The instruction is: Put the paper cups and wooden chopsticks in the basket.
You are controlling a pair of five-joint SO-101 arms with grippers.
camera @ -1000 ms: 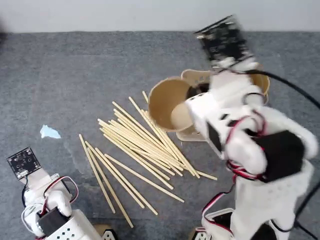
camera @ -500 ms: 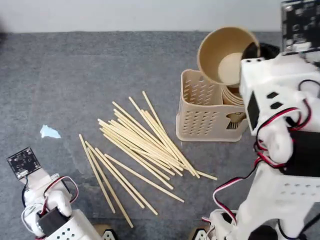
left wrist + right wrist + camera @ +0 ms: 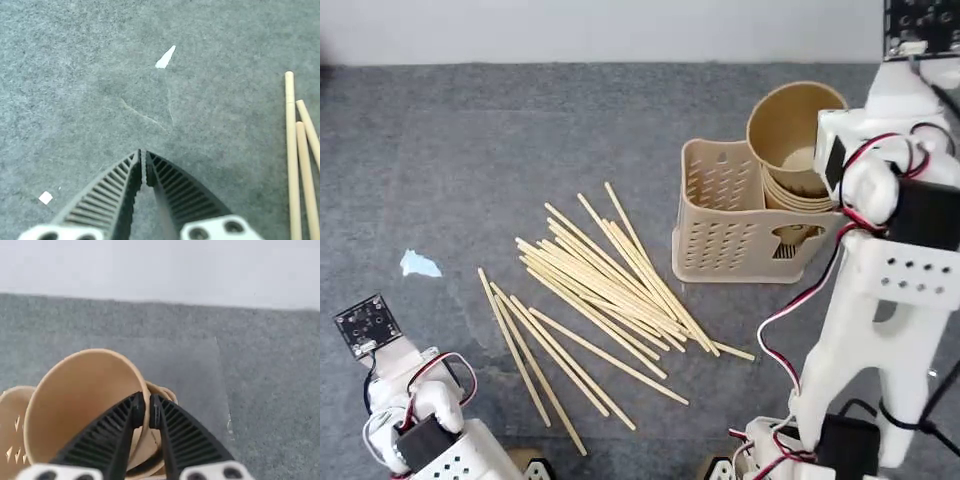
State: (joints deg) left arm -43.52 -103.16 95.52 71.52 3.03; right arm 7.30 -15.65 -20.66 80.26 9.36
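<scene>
"High view first: where do we place the task's things?" asks speaker 1.

"We mark the basket right of centre on the grey surface," answers speaker 2. "A stack of cups stands in the compartment farther from the chopsticks. 1 paper cup, mouth upward, is held directly over that stack beside the right arm. We cannot tell whether it touches the stack. The chopsticks lie loose on the surface in a fanned heap just beside the basket, all outside it."

"How do we read the right claw?"

"In the right wrist view, the right claw is pinched on the paper cup's rim. 1 finger is inside the wall and 1 outside, and the jaws are narrow with only the paper between them. Rims of the stacked cups show under it."

"And the left claw?"

"In the left wrist view, the left claw hovers over the surface, its tips drawn together on nothing. A pale scrap lies ahead of the tips, well apart from them, and 3 chopstick ends lie off to 1 side. In the high view, the left arm sits at the near left corner, apart from the heap."
</scene>
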